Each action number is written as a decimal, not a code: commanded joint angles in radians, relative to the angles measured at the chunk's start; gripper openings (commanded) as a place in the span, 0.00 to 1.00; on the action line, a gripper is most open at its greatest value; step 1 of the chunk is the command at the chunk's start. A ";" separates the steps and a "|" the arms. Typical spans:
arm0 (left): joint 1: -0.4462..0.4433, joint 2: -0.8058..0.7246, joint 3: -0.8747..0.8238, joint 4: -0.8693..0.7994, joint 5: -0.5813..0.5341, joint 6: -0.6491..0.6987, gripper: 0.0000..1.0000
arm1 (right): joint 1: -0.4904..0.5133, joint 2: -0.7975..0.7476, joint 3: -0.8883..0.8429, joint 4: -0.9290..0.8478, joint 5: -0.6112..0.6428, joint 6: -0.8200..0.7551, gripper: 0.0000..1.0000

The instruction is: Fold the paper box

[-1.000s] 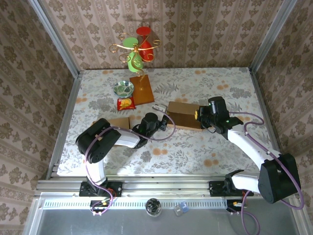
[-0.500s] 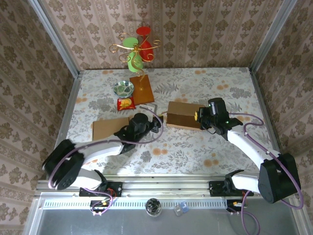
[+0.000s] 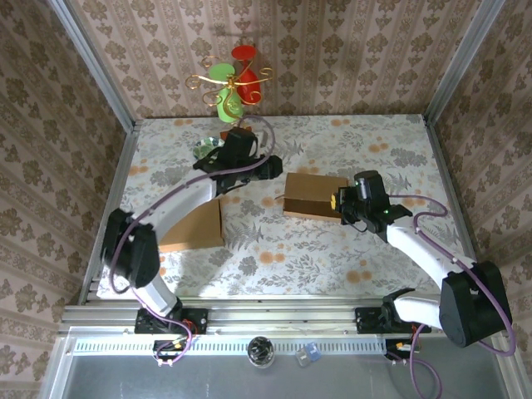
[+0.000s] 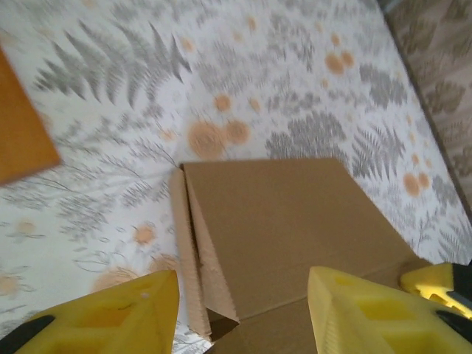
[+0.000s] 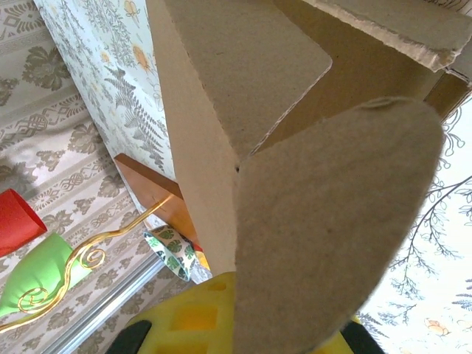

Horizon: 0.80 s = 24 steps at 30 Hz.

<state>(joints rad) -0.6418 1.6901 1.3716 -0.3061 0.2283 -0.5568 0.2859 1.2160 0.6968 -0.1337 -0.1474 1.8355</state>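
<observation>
Top external: box [image 3: 314, 193] looks light, stiff cardboard, best taken by a flap; left fingers [image 4: 110, 313] spread near it; right fingers [image 5: 192, 318] touch a flap, grip unclear.

- The far right of the worktop [image 3: 391, 141] lies bare and open for a pass.
- The near strip between the paper box [image 3: 314, 193] and the arm bases is bare too.
- The left arm [image 3: 179, 195] slants across the left half, above a flat cardboard sheet [image 3: 195, 233].
- An ornament stand [image 3: 234, 83] and a bowl [image 3: 206, 150] crowd the far left-centre.
- The right end effector [image 3: 339, 201] blocks the box's right side.
</observation>
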 commanded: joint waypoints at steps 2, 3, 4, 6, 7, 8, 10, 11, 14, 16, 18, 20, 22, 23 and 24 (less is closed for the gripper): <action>0.001 0.115 0.085 -0.136 0.118 0.024 0.50 | -0.006 -0.018 -0.026 0.003 -0.017 -0.023 0.01; 0.002 0.136 0.098 -0.136 0.122 0.028 0.50 | -0.006 -0.019 -0.026 0.004 -0.018 -0.026 0.01; 0.001 0.156 0.107 -0.136 0.127 0.031 0.50 | -0.007 -0.019 -0.029 0.004 -0.020 -0.032 0.01; 0.001 0.191 0.122 -0.120 0.148 0.031 0.49 | -0.006 -0.017 -0.029 0.002 -0.022 -0.044 0.01; 0.001 0.206 0.122 -0.108 0.155 0.026 0.48 | -0.008 -0.015 -0.032 0.004 -0.024 -0.049 0.01; -0.002 0.218 0.117 -0.088 0.160 0.022 0.47 | -0.008 -0.014 -0.036 0.007 -0.027 -0.052 0.02; -0.001 0.236 0.106 -0.066 0.169 0.012 0.45 | -0.009 -0.010 -0.043 0.014 -0.030 -0.058 0.02; -0.004 0.245 0.103 -0.065 0.168 0.010 0.43 | -0.011 -0.009 -0.045 0.014 -0.032 -0.061 0.02; -0.004 0.255 0.082 -0.048 0.161 0.004 0.42 | -0.013 -0.006 -0.047 0.016 -0.037 -0.067 0.02; -0.004 0.255 0.055 -0.006 0.166 -0.004 0.42 | -0.011 -0.004 -0.049 0.016 -0.041 -0.069 0.02; -0.005 0.261 0.040 0.018 0.177 -0.015 0.41 | -0.012 -0.003 -0.051 0.016 -0.044 -0.072 0.02; -0.005 0.267 0.033 0.020 0.177 -0.016 0.40 | -0.013 -0.001 -0.054 0.016 -0.048 -0.073 0.02; -0.006 0.269 0.017 0.040 0.177 -0.026 0.39 | -0.012 -0.001 -0.056 0.016 -0.049 -0.075 0.02; -0.008 0.269 0.010 0.049 0.177 -0.031 0.38 | -0.012 -0.001 -0.057 0.017 -0.050 -0.076 0.02; -0.008 0.270 0.006 0.054 0.177 -0.034 0.38 | -0.013 -0.001 -0.059 0.016 -0.050 -0.078 0.02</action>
<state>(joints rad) -0.6418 1.9453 1.3991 -0.2893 0.3866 -0.5682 0.2775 1.2144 0.6624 -0.1066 -0.1844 1.7798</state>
